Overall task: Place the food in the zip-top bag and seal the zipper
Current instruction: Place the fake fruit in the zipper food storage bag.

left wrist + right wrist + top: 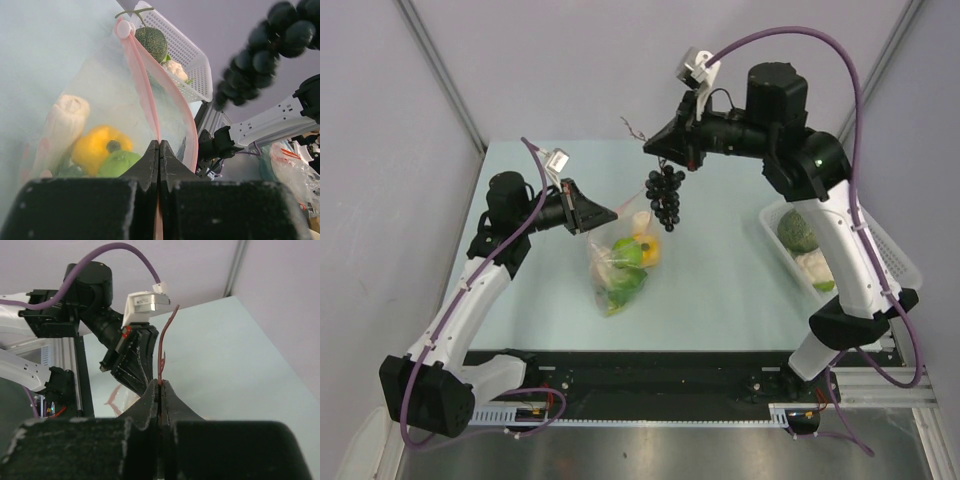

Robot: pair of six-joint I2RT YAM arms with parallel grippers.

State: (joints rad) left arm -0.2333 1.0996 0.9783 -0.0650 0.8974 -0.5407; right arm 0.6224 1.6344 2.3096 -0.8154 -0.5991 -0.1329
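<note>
The zip-top bag (617, 262) hangs at mid-table from my left gripper (610, 213), which is shut on the pink zipper (145, 85) along the bag's mouth. Through the clear plastic I see a white leek (62, 125), a yellow fruit (97, 147) and a green fruit (119, 162). My right gripper (672, 160) is shut on the thin brown stem (161, 345) of the dark grape bunch (665, 197). The grapes dangle just above and right of the bag's mouth and also show in the left wrist view as the grape bunch (265, 50).
A white latticed basket (890, 250) stands at the right edge of the table. It holds a green melon (798, 231) and a pale cauliflower piece (815, 265). Grey walls close the table in at the back and both sides.
</note>
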